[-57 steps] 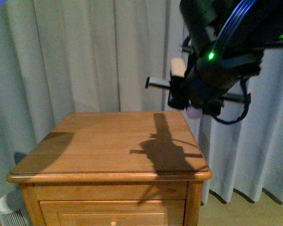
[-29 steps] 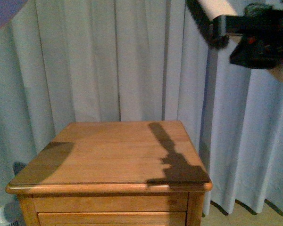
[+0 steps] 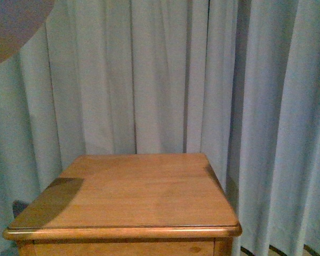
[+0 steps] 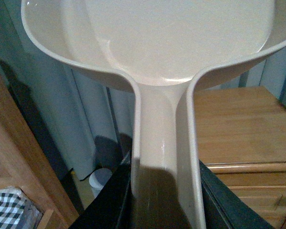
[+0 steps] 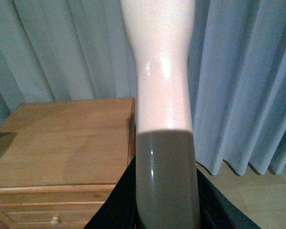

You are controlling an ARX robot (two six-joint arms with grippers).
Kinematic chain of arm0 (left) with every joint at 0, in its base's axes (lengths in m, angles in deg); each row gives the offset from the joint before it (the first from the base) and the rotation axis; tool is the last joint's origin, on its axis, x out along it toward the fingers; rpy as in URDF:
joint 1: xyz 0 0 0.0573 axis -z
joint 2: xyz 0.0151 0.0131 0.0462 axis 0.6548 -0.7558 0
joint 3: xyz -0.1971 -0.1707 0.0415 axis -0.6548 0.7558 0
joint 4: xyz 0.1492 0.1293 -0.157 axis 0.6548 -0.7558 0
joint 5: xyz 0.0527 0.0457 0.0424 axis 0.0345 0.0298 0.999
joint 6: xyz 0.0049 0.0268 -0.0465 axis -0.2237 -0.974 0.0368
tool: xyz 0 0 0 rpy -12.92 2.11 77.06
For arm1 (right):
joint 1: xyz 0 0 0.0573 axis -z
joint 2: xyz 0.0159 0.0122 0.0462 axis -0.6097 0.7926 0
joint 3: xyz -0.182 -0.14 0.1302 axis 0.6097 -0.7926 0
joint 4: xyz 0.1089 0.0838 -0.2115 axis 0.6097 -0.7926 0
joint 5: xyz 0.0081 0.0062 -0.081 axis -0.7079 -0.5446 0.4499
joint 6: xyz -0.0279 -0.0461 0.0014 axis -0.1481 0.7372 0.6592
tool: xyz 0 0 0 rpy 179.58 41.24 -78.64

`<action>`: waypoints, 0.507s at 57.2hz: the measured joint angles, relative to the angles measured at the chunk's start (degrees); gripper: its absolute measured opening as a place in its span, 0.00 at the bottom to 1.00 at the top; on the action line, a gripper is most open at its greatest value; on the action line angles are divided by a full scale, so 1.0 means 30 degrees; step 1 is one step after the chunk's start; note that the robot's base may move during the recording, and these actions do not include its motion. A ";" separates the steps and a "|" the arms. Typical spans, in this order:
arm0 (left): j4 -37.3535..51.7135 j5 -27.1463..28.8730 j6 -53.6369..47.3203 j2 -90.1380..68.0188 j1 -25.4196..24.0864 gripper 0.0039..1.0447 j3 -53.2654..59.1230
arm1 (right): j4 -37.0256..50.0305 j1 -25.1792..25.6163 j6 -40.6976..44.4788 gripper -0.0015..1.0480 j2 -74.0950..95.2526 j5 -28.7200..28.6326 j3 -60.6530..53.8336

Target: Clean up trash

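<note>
My left gripper (image 4: 164,193) is shut on the handle of the pink dustpan (image 4: 171,38), whose empty pan fills the far part of the left wrist view. A blurred corner of the dustpan (image 3: 10,26) shows at the top left of the front view. My right gripper (image 5: 166,191) is shut on the brush (image 5: 162,71); only its pale pink handle shows, and the bristles are out of frame. The trash is out of view in every frame. Neither gripper shows in the front view.
A wooden nightstand (image 3: 128,197) with a bare top stands before pale curtains (image 3: 165,74). A drawer knob (image 5: 54,220) shows on its front. A white cylinder (image 4: 101,179) stands on the floor beside it. A black-and-white checked pillow (image 4: 5,210) lies by other wooden furniture (image 4: 9,157).
The right arm with the brush has risen up and right out of the front view. Its shadow has left the nightstand top, which now sits lower in the frame.
</note>
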 joint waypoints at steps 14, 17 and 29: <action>0.0000 0.0007 0.0000 0.0000 0.0000 0.27 0.0000 | -0.0933 -0.0022 -0.0415 0.19 -0.2499 0.0335 -0.1333; 0.0000 0.0007 0.0000 0.0000 0.0000 0.27 0.0000 | -0.1064 -0.0131 -0.0444 0.19 -0.2849 0.0590 -0.1537; 0.0000 0.0007 0.0000 0.0000 0.0000 0.27 0.0000 | -0.1246 -0.0729 -0.0568 0.19 -0.3708 0.0903 -0.2025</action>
